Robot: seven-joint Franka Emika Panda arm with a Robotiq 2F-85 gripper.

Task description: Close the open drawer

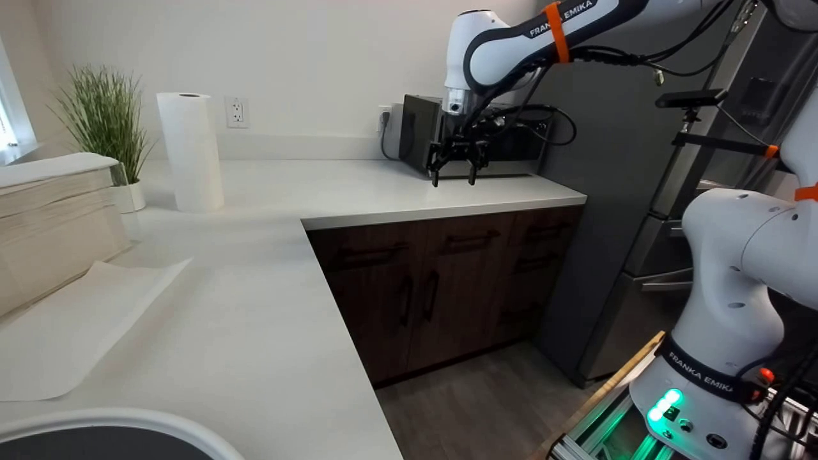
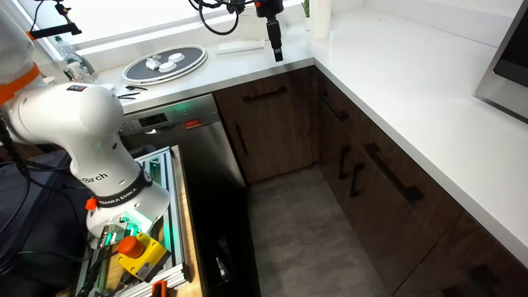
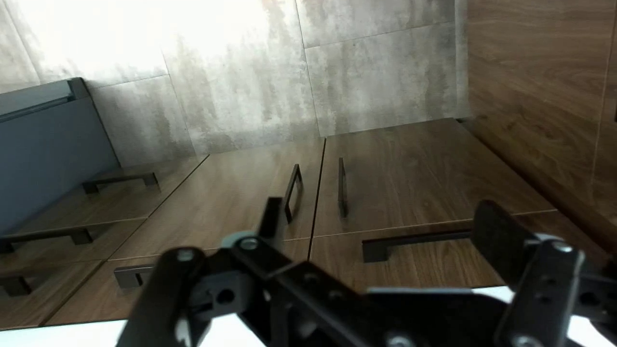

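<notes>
Brown wooden drawer fronts [image 3: 429, 262]: seen closed beneath the counter [image 1: 255, 306].
End effector [image 1: 454, 177]: held raised, apart from the drawer fronts, jaws spread.
Microwave [image 2: 509, 74]: set on the counter.

In an exterior view the pincer [image 1: 454, 181] hangs pointing down, its fingers [image 1: 436, 178] spread, in front of a microwave [image 1: 508, 153] at the far right of the white surface [image 1: 275, 306]. Under the far stretch, dark brown drawers [image 1: 470, 231] look closed, above and right of the cabinet doors [image 1: 466, 306]. Far left, a paper roll [image 1: 190, 153] stands beside a potted plant [image 1: 105, 118]; nearer, a pale sheet [image 1: 96, 326] lies by a stack [image 1: 57, 223].
</notes>
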